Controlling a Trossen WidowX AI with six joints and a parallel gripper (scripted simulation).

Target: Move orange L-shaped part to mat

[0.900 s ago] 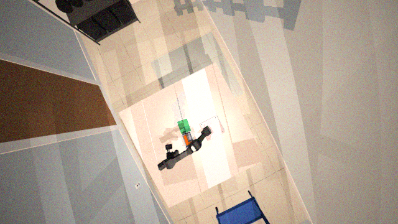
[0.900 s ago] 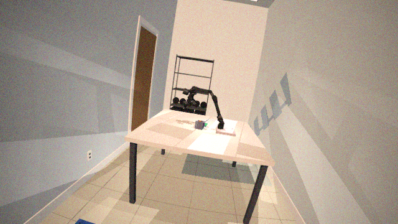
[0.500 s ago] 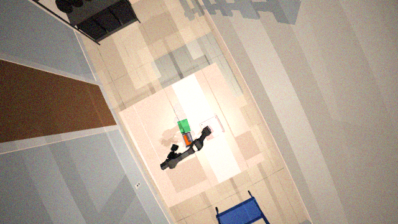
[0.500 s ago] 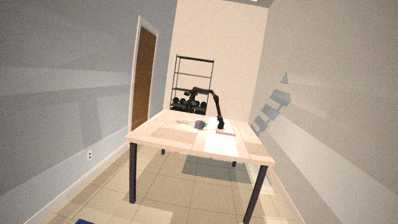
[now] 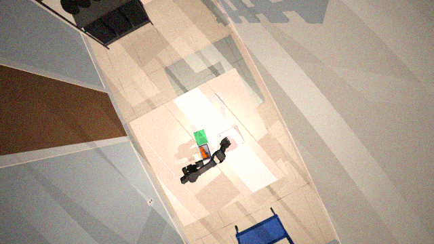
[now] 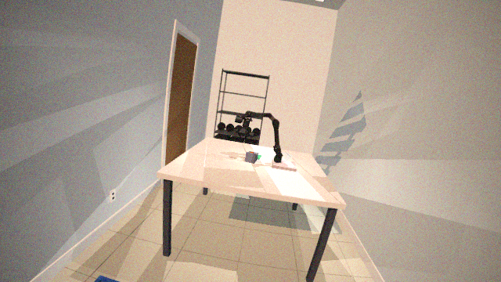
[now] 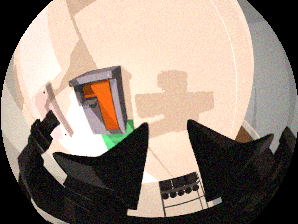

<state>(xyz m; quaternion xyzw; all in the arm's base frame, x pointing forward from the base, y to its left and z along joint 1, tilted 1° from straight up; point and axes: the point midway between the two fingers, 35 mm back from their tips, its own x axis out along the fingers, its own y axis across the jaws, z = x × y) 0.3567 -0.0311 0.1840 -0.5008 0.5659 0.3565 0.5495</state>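
Note:
The orange L-shaped part (image 5: 203, 152) (image 7: 101, 99) lies in its pocket in the grey tray (image 5: 207, 148) (image 6: 250, 157) (image 7: 96, 75) on the table. The green mat (image 5: 201, 137) (image 7: 120, 139) lies right beside the tray. My gripper (image 5: 184, 177) (image 6: 240, 117) (image 7: 168, 124) hangs high over the table, off to one side of the tray and well apart from it. Its fingers are drawn partway together with a clear gap, and nothing is between them. In the wrist view the tray sits up and to the left of the fingers.
The arm's base stands on a pale plate (image 5: 234, 131) near the tray. A black shelf rack (image 6: 243, 98) stands behind the table by the far wall. A blue cart (image 5: 264, 232) stands on the floor beyond the table's end. A brown door (image 6: 180, 98) is in the left wall.

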